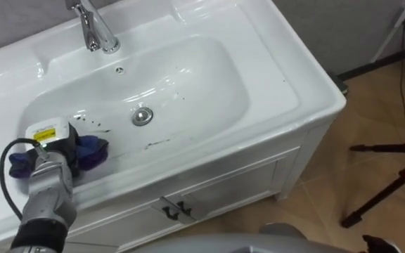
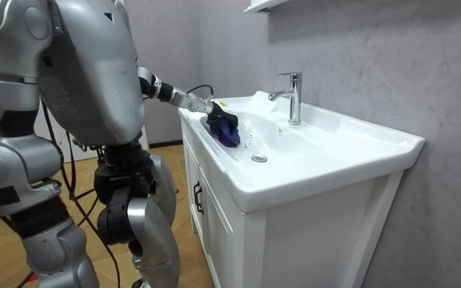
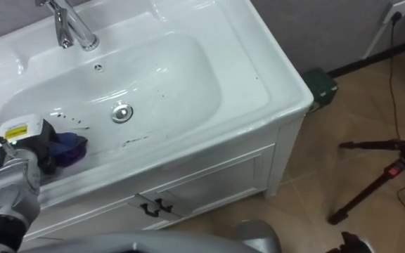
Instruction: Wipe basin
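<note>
Left hand (image 1: 50, 140) placed low on the near wall of the basin (image 1: 209, 84), resting on a blue cloth (image 1: 93, 151) that bunches out from beneath it on both sides. The hand grasps the cloth. To the hand's right lies the drain (image 1: 142, 116), with dark smears (image 1: 157, 144) on the white surface nearby. Beyond the hand, behind the bowl, stands the faucet (image 1: 93, 31).

A bathroom corner set up for recording: a white ceramic basin (image 1: 287, 77) with a chrome tap (image 1: 93, 31) sits on a white vanity cabinet (image 1: 238, 186) against a grey textured wall (image 2: 358, 48). A tripod (image 1: 389, 147) stands on the wood-look floor (image 1: 371, 105).
</note>
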You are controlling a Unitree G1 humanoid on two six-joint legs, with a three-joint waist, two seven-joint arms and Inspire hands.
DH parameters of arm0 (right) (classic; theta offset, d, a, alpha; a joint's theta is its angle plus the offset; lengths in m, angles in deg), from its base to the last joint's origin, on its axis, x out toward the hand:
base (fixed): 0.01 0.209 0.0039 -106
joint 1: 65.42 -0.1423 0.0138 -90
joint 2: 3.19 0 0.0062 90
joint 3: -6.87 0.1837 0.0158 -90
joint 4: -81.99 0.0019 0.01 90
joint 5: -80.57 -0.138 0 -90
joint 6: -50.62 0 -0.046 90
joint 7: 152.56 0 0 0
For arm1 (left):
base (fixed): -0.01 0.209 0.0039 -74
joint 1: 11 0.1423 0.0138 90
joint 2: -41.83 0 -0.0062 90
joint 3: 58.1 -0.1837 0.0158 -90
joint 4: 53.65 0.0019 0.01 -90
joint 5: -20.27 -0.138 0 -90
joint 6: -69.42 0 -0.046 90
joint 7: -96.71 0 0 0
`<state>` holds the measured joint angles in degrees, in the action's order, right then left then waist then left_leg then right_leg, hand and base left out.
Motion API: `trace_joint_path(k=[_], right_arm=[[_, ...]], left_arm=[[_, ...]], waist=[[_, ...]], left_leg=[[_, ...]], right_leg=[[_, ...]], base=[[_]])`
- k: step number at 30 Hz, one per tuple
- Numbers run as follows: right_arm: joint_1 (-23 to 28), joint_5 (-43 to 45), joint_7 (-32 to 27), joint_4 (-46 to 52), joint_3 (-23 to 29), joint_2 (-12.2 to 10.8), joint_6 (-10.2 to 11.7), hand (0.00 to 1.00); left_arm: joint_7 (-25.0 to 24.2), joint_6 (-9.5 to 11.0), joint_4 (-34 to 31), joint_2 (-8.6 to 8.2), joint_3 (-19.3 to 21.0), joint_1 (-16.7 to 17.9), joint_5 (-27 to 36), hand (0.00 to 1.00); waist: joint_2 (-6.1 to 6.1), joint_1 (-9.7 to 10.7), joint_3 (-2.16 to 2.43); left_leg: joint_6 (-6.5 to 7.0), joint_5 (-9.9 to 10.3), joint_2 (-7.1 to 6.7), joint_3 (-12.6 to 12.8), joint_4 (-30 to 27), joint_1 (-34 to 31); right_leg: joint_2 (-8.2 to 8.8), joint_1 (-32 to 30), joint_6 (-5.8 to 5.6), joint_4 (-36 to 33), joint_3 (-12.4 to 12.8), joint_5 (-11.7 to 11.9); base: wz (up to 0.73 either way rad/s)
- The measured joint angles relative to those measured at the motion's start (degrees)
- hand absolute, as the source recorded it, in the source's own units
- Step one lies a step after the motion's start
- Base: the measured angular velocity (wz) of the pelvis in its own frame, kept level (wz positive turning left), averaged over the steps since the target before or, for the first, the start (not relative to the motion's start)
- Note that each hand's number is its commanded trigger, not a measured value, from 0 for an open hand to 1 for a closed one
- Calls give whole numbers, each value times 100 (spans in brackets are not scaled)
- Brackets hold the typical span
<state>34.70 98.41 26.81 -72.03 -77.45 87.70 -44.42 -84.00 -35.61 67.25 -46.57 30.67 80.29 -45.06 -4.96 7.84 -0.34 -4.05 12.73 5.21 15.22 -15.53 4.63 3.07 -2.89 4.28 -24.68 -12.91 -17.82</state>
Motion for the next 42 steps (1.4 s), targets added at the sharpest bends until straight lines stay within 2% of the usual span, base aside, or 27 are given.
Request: trace_joint_path(k=[7, 10, 14, 19, 36, 42], right_arm=[[-122, -68, -3, -102, -336, -61, -6, 0], [-128, -105, 4, -119, -446, -120, -12, 0], [-273, -106, 21, -263, -449, -160, -108, 0], [-285, -106, 14, -257, -447, -168, -204, 0], [-386, -177, -125, -238, -452, -193, -193, 0], [-472, -133, -114, -268, -631, -225, -197, 0]], left_arm=[[-121, -195, 26, -21, -681, -239, -45, 100], [-272, -246, 25, -128, -837, -440, -49, 100], [-555, -285, 22, -134, -1048, -707, -52, 100], [-797, -338, -48, -116, -1147, -860, -53, 100], [-1149, -363, -128, -138, -1318, -891, 82, 100], [-1563, -367, -275, -170, -1390, -998, 310, 100]], waist=[[20, 156, -11], [34, 234, -16], [88, 393, -41], [110, 470, -48], [82, 535, -55], [78, 608, -54]], left_leg=[[0, 1, -11, 70, 21, 1], [0, 1, -7, 66, 12, -14], [1, 1, -24, 67, 7, -65], [1, 2, -23, 195, -15, -119], [1, 2, 4, 194, -24, 75], [2, 2, 2, 197, -19, 101]], right_leg=[[-7, -25, -13, 7, 94, 6], [-27, -21, -44, 72, 112, 25], [-20, -74, -67, 87, 148, 60], [-6, -131, -77, 112, 163, 83], [-64, 185, -81, 308, 169, 97], [-59, 216, -82, 293, 160, 97]], base=[[1], [3], [-3], [-4], [3], [2]])
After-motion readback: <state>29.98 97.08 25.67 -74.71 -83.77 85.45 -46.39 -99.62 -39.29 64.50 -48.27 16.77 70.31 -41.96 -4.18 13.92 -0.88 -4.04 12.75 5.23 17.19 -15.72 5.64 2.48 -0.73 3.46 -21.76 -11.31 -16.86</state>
